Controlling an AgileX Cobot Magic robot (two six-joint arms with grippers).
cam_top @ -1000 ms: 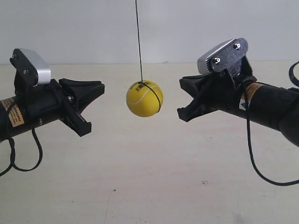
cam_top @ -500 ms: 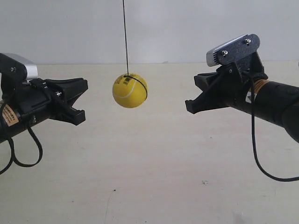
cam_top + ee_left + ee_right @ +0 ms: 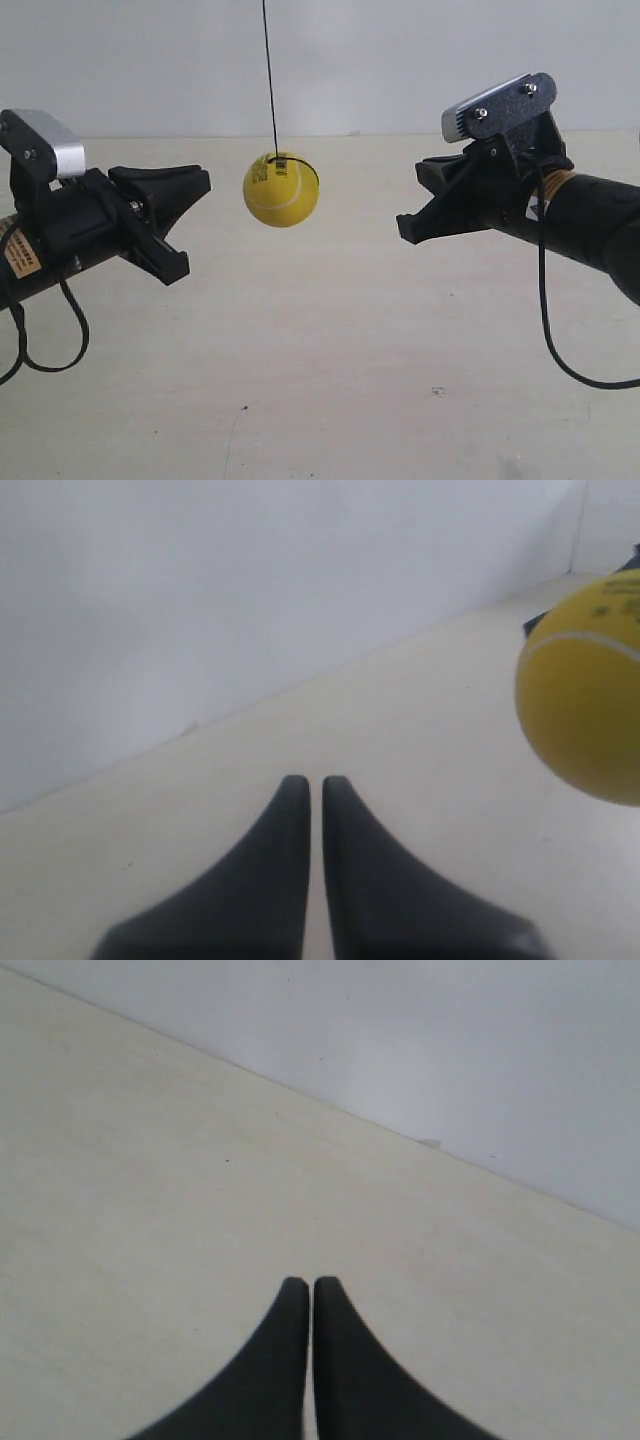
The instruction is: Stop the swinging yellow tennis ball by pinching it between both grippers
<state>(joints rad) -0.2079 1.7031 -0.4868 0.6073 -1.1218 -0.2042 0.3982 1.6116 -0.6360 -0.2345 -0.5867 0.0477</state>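
Spot the yellow tennis ball [image 3: 281,189] hanging off a thin black string [image 3: 270,80], clear above the table [image 3: 320,380]. Sits between the two arm ends, near the left gripper [image 3: 315,783] and well apart from the right gripper [image 3: 311,1285]. Touches neither. Shows big at the edge of the left wrist view and not at all in the right wrist view, which fixes the arm at the exterior view's left as the left one.

Both grippers closed down to a hairline slit between the fingers, holding nothing. Reads as pointed tips meant to press, not to grasp.

String leaning a little off vertical, so probably mid-swing.

Handling, as a guess: light, fuzzy felt with decent friction, springy under pressure, not fragile. Round and free-hanging, so likely to skate away from any one-sided push or roll off a narrow tip.

Best to meet it at mid-height on opposite sides, along the line joining the two grippers, both contacts landing together. Keep off the string wrapped over the top. Aim dead centre — off-centre contact likely squirts it sideways.
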